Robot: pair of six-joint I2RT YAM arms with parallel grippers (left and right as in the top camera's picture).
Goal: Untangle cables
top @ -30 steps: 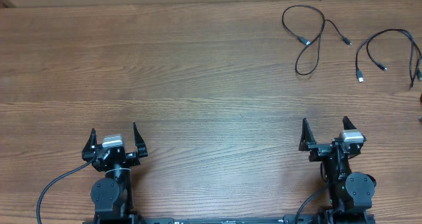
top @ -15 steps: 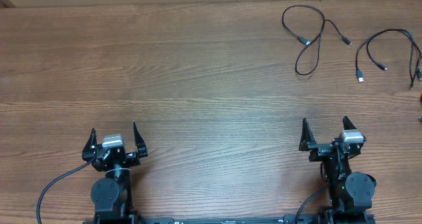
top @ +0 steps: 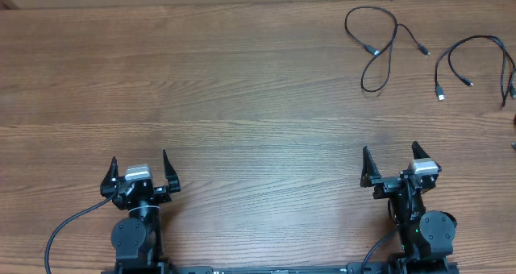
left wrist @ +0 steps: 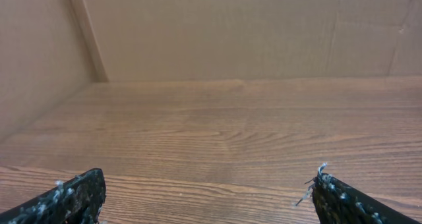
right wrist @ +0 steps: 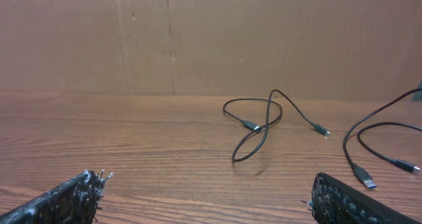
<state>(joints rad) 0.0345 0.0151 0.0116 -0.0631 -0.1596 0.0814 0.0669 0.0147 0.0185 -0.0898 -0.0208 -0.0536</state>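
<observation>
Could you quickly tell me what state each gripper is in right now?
Left gripper: open, holding nothing.
Right gripper: open, holding nothing.

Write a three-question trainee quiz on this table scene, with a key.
1. True or false: the left end effector is closed on a cable.
2. The looped cable lies: A) on the far right part of the table, ahead of the right end effector; B) beside the left arm's base; C) between the right end effector's fingertips.
3. Which wrist view shows cables?
Key: 1 false, it stands open and empty. 2 A. 3 The right wrist view.
</observation>
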